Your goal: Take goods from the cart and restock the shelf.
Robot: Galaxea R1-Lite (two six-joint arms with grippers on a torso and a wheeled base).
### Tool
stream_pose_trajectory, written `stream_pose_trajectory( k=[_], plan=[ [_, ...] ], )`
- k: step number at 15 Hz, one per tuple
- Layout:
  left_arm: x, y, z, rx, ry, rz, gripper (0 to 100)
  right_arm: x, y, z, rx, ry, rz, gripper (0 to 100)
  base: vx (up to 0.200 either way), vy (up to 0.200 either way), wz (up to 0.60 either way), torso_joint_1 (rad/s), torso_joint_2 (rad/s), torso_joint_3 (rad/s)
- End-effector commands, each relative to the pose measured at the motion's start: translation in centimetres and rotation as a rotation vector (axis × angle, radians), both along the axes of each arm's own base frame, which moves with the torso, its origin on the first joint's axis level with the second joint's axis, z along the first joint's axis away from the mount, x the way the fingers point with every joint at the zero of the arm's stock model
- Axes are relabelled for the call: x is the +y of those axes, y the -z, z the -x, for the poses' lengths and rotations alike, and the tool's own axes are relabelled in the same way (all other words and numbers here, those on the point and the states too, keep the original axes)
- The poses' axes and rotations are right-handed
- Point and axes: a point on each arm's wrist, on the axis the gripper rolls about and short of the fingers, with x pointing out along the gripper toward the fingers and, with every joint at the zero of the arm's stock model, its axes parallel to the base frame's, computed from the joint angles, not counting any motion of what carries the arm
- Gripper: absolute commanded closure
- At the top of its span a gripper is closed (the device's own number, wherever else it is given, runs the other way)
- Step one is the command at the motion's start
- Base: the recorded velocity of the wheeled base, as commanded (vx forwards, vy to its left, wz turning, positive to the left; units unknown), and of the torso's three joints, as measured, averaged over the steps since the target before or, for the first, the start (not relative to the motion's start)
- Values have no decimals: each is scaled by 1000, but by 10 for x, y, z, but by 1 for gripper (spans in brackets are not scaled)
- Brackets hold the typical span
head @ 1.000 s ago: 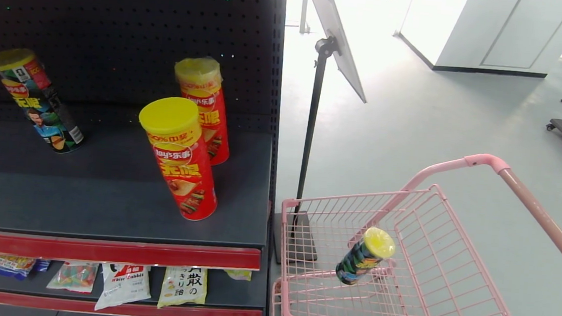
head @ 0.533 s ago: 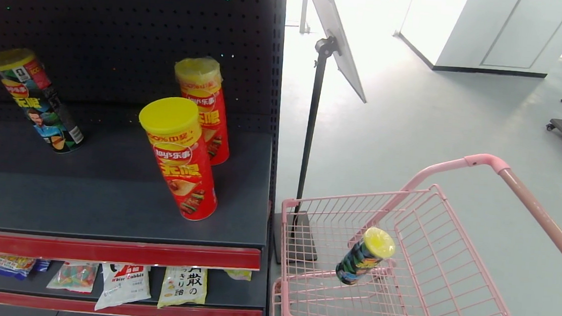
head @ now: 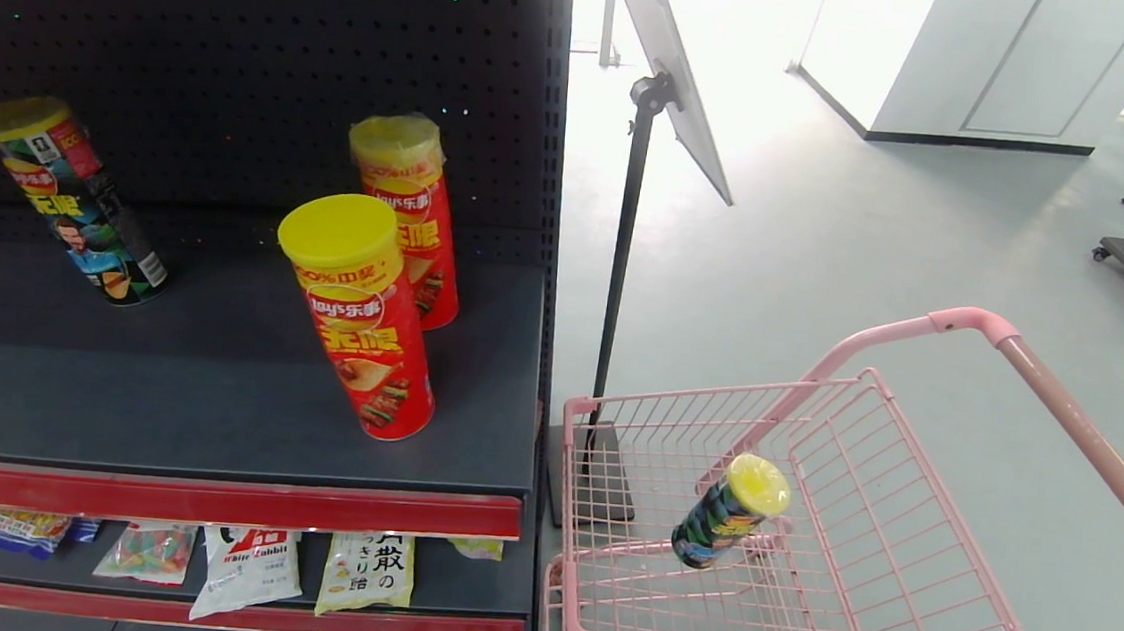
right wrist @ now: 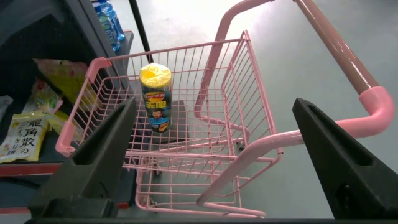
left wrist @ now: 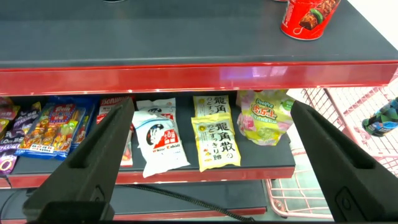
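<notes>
Had matte black, wedge-shaped fingers (left wrist: 93,162) on the left gripper (left wrist: 212,104), broad at the base and tapering to blunt tips (same on the right gripper (right wrist: 214,102)).

Upper shelf (head: 216,379): we count two red chip cans (head: 358,320) (head: 407,218), one dark chip can (head: 69,202) far left. Pink cart (head: 968,318), right: one dark-patterned can (head: 729,514). Lower shelf (head: 198,611): at least six snack bags (head: 246,567).

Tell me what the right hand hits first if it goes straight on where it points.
Likely the cart, at its wire basket: the open right hand aims into it, with the can just off that line. Depth is unclear.
</notes>
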Motion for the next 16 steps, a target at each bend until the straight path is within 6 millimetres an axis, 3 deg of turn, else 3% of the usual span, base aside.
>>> stream_pose_trajectory(
  k=[1, 16],
  plan=[
    [0, 0, 0, 1, 0, 0, 0, 0, 0, 0, 1, 0, 1, 0, 0, 0, 0, 0, 0, 0],
    [0, 0, 0, 1, 0, 0, 0, 0, 0, 0, 1, 0, 4, 0, 0, 0, 0, 0, 0, 0]
  ],
)
